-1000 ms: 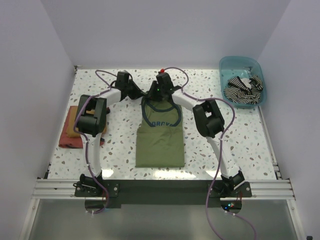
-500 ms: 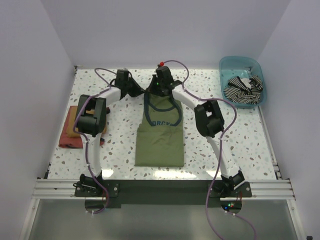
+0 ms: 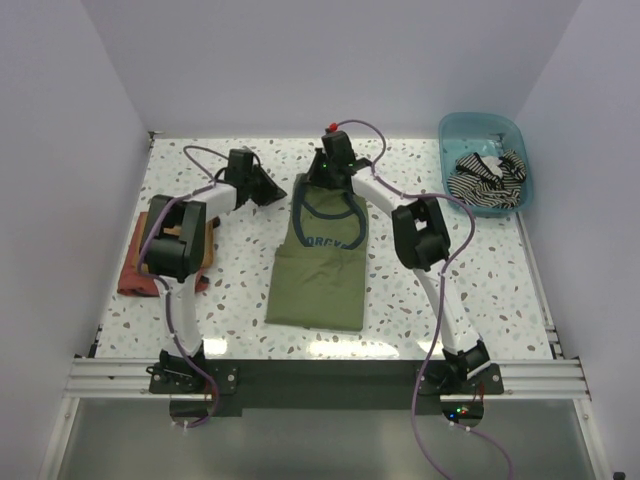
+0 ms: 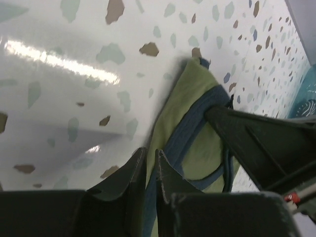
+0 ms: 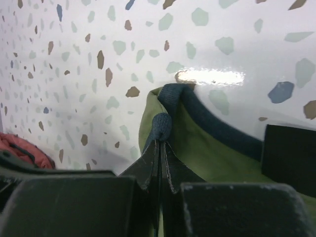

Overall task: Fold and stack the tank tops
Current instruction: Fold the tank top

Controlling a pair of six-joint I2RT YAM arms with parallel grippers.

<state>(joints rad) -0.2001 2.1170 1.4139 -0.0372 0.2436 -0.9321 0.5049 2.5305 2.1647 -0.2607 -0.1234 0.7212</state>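
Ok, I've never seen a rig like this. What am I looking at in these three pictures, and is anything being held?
The wide picture looks down on two robot arms bolted at the near edge of the table, the left arm and the right arm. The other two come from cameras on their wrists; the dark prongs at the bottom are each arm's fingers. An olive-green tank top lies on the speckled table. The right gripper is shut on its navy trim; the left gripper is empty, just left of the fabric's edge. A striped tank top sits in the teal bin, and a red folded cloth lies at the left.
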